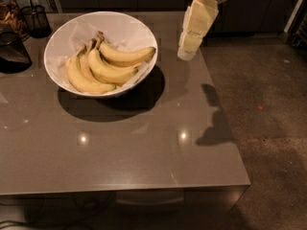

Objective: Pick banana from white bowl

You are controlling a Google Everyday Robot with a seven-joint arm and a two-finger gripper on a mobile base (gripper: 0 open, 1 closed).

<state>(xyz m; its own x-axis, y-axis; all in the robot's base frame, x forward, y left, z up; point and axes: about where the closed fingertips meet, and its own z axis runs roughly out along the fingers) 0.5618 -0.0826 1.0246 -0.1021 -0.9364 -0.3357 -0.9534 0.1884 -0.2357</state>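
Observation:
The white bowl (67,35) stands on the grey table at the back left, lined with crumpled white paper. Several yellow bananas lie in it. The banana (128,56) lies on top at the right, its stem towards the bowl's middle and its tip at the right rim. The others (85,75) lie close together to its left. My gripper (188,51), cream-coloured, hangs down from the top right. It is above the table just right of the bowl's rim and touches nothing.
A black mesh cup (34,19) and a dark glass jar (11,51) stand at the table's far left. The table's right edge (225,128) runs beside bare floor (273,128). The arm's shadow falls near that edge.

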